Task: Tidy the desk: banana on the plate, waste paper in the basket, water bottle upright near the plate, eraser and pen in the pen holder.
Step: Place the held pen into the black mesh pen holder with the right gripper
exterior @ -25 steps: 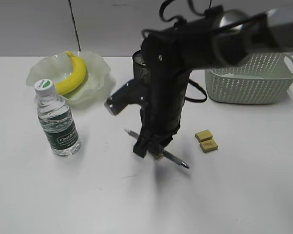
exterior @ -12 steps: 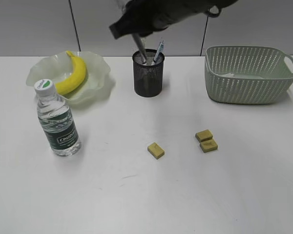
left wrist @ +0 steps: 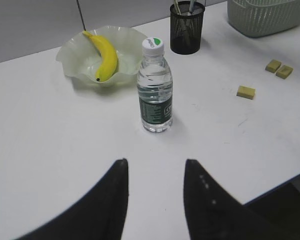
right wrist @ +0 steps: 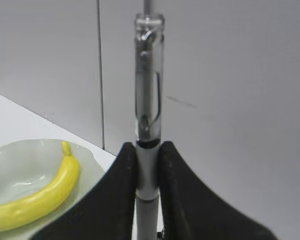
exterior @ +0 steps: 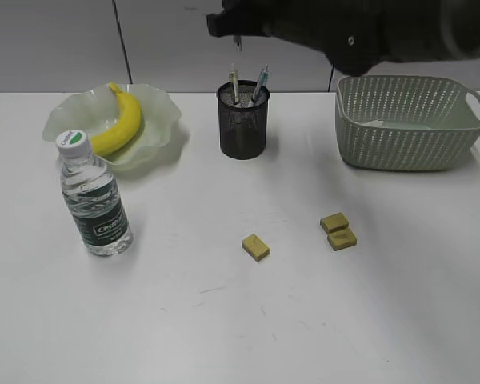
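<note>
My right gripper (right wrist: 149, 150) is shut on a clear-and-grey pen (right wrist: 149, 75) and holds it upright. In the exterior view this gripper (exterior: 238, 22) is high above the black mesh pen holder (exterior: 242, 120), with the pen's tip (exterior: 237, 40) pointing down at it. Two other pens stand in the holder. The banana (exterior: 122, 122) lies in the wavy green plate (exterior: 162, 108). The water bottle (exterior: 94, 196) stands upright in front of the plate. Three yellowish erasers (exterior: 255, 247) lie on the desk. My left gripper (left wrist: 155, 167) is open and empty over bare desk. The waste paper is in the perforated basket.
The perforated basket (exterior: 408, 120) stands at the back right. Two of the erasers (exterior: 338, 230) lie side by side in front of it. The left wrist view also shows the bottle (left wrist: 155, 87), the plate (left wrist: 72, 50) and the pen holder (left wrist: 186, 35).
My right gripper took the pen off the desk beside an eraser and rose with it to above the pen holder. The pen now hangs upright.
</note>
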Available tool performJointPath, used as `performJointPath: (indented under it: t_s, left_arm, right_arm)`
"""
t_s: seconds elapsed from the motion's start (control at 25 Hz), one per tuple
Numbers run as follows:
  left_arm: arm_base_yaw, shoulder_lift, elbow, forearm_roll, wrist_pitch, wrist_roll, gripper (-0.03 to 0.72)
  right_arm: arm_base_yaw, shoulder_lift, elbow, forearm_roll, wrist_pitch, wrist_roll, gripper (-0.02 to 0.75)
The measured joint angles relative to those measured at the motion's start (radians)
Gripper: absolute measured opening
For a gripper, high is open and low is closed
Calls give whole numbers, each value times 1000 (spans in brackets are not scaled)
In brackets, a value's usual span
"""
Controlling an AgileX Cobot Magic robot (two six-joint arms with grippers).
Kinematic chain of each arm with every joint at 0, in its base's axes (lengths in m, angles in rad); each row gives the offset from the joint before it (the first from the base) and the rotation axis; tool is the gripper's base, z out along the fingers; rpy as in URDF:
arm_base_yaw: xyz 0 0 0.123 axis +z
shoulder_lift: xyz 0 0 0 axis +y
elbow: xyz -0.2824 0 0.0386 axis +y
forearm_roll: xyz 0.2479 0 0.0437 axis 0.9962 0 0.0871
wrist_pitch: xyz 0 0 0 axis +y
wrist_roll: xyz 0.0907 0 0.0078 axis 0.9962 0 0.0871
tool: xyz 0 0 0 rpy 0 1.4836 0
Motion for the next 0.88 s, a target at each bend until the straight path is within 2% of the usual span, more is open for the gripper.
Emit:
performJointPath:
  t_s: [0.64, 0.76, 0.88]
  left_arm:
    - [0, 0, 0, 0, 0, 0, 279]
    - [0, 0, 0, 0, 0, 0, 279]
    - [0, 0, 0, 0, 0, 0, 279]
  right_arm:
    - [-3, 221, -5, 41, -56, 0, 119]
    - [-3, 221, -6, 43, -60, 0, 215]
    - [-3, 221, -6, 44, -60, 0, 400]
